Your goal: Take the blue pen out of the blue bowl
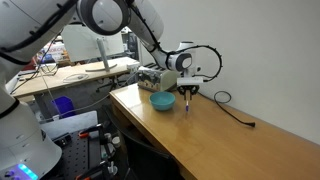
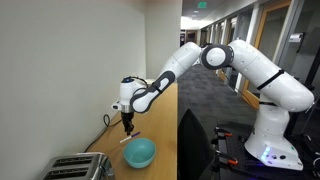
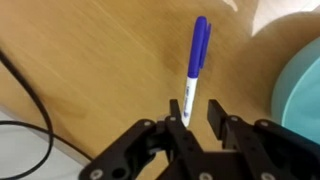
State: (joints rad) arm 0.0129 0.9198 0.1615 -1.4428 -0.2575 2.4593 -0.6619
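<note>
The blue pen (image 3: 197,55) is outside the teal-blue bowl (image 3: 305,95), on the wooden table just beside it. Its white end sits between my gripper's (image 3: 198,112) fingers, next to one finger with a gap to the other. The gripper is open. In both exterior views the gripper (image 1: 189,93) (image 2: 127,124) hovers low over the table beside the bowl (image 1: 162,101) (image 2: 139,153), with the pen (image 1: 189,106) (image 2: 134,132) under the fingertips. The pen rests on the table.
A silver toaster (image 2: 75,168) (image 1: 152,77) stands beyond the bowl by the wall. A long black cable (image 1: 235,110) (image 3: 25,110) lies on the table on the gripper's other side. The table edge (image 1: 150,125) runs along the front.
</note>
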